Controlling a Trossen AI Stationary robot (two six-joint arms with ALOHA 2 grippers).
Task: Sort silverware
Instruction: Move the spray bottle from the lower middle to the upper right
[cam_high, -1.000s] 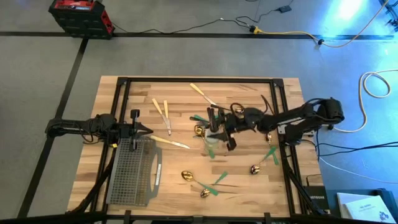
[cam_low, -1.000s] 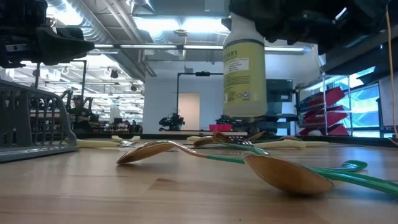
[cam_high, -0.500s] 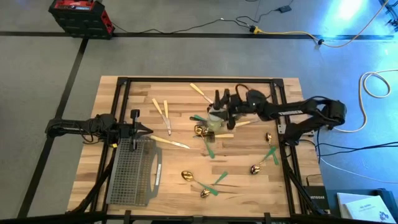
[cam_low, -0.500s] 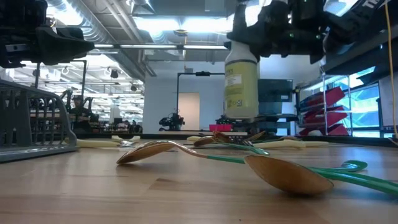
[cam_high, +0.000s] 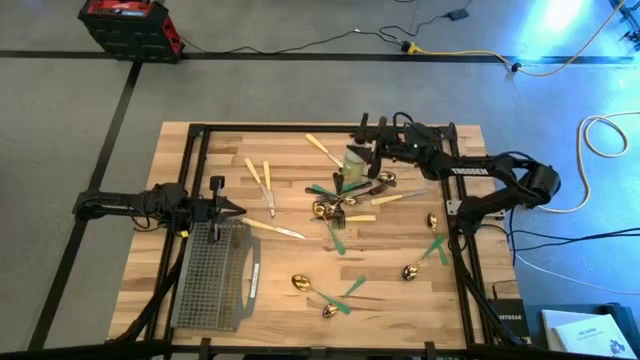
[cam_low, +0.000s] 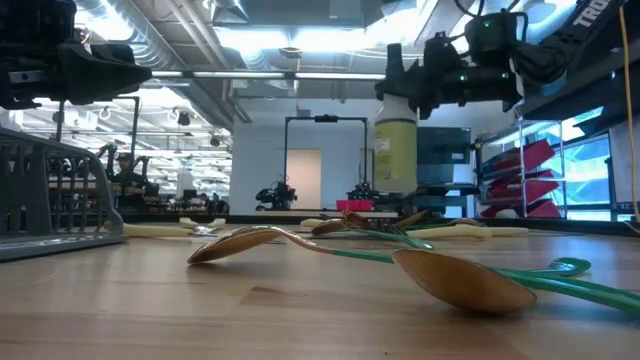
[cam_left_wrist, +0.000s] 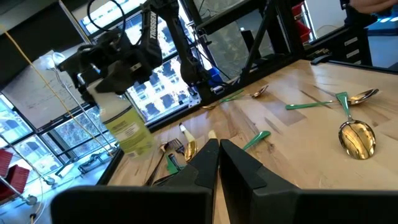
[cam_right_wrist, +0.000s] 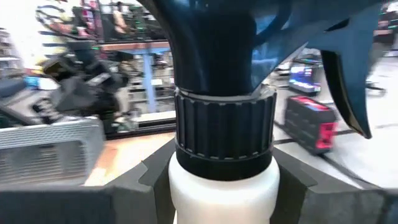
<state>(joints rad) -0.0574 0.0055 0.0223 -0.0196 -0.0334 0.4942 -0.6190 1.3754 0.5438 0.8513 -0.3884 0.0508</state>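
Note:
Gold-headed silverware lies scattered on the table. A tangle of green and dark pieces (cam_high: 335, 195) sits mid-table. Cream-handled pieces (cam_high: 262, 182) lie further left. Green-handled spoons (cam_high: 325, 295) lie near the front edge, and two of them fill the low view (cam_low: 440, 270). My right gripper (cam_high: 372, 152) is shut on the yellow-green spray bottle (cam_high: 354, 160) above the tangle's far side. In the low view this bottle (cam_low: 395, 150) hangs clear of the table. My left gripper (cam_high: 236, 208) is shut and empty over the caddy's far edge, and its fingers (cam_left_wrist: 217, 155) are pressed together. My right gripper holds the spray bottle by its neck (cam_right_wrist: 224, 190), just under the black ribbed collar (cam_right_wrist: 224, 127). The neck is pinched between the two fingers (cam_right_wrist: 155, 183). The fingers come in level from the table's right side. The bottle hangs upright, lifted clear of the table.
The grey wire-mesh caddy (cam_high: 215, 275) lies flat at the table's near left. More spoons (cam_high: 420, 245) lie near the right edge. A black frame (cam_high: 320, 128) runs round the table. Bare wood shows at the far left corner.
My right gripper has carried the spray bottle from mid-table toward the far edge, staying shut on its neck. The bottle stays upright and off the table, and looks smaller in the low view. The left arm and the silverware have kept still.

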